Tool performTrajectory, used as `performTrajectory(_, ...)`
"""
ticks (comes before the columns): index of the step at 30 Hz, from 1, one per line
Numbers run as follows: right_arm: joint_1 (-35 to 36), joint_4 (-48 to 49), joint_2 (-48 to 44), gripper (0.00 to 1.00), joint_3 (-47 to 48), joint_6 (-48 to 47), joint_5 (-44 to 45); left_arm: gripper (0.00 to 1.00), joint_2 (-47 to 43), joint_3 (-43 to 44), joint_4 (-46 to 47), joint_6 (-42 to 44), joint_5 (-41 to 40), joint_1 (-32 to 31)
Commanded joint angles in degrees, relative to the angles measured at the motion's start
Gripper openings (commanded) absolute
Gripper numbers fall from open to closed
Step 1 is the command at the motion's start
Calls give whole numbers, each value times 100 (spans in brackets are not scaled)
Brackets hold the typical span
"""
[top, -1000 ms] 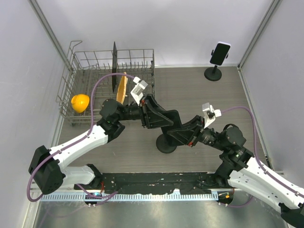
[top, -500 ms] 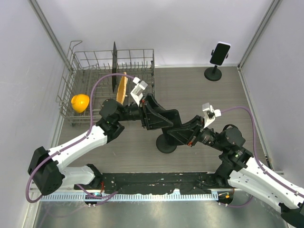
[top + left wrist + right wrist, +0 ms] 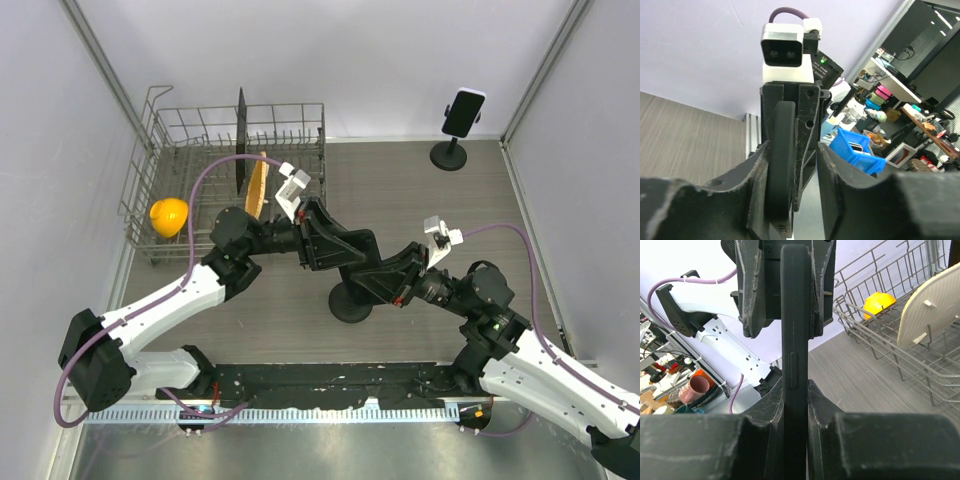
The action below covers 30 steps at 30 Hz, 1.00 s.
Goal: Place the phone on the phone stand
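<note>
Phone (image 3: 795, 315), slim matte-black slab, pinched edge-on by right end effector (image 3: 795, 400).

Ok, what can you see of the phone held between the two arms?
The phone is a slim black slab, matte as if cased, with rounded corners and a long side button. It is held in the air, by the phone stand in the top view. The right gripper clamps one end by its faces. The left gripper flanks the other end, but firm contact cannot be told.
</note>
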Motion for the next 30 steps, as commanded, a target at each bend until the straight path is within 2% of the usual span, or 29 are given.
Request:
performTrajectory(1, -27, 384, 29, 1, 138, -46, 269, 35, -171, 77, 313, 25, 101, -38)
performTrajectory(3, -18, 437, 65, 0, 120, -28, 235, 30, -197, 59, 296, 112, 101, -38)
performTrajectory(6, -27, 437, 118, 0, 138, -28, 173, 10, -189, 68, 374, 139, 153, -38)
performTrajectory(7, -27, 419, 117, 0, 147, -37, 173, 0, -188, 59, 384, 165, 171, -38)
performTrajectory(10, -18, 69, 100, 3, 225, -72, 347, 0, -250, 24, 252, 314, 118, -38)
performTrajectory(11, -27, -298, 91, 22, 304, -98, 427, 0, -276, 7, 208, 367, -30, -38)
performTrajectory(13, -27, -826, -5, 45, 418, -151, 655, 0, -338, -2, -55, 516, -206, -38)
performTrajectory(14, -27, -1447, -49, 60, 550, -230, 891, 0, -373, 15, -247, 543, -329, -38)
performTrajectory(16, -27, -2161, -225, 73, 769, -300, 1173, 0, -408, 41, -354, 596, -374, -38)
performTrajectory(17, -27, -2826, -295, 77, 840, -335, 1505, 0, -478, 59, -511, 718, -487, -38)
performTrajectory(19, -36, -3471, -401, 82, 1103, -318, 1893, 0, -575, 103, -880, 946, -750, -29)
performTrajectory(20, -27, -4066, -418, 84, 1200, -249, 2461, 0, -680, 129, -1247, 1217, -917, -21)
performTrajectory(22, -27, -4771, -419, 90, 1385, -213, 2721, 0, -794, 147, -1505, 1439, -1252, -21)
performTrajectory(27, -18, -5486, -217, 86, 1640, -240, 2599, 0, -1128, 191, -1778, 1808, -1472, -3)
performTrajectory(30, -27, -5531, 108, 72, 1816, -239, 2397, 0, -1260, 235, -2164, 2194, -1823, -3)
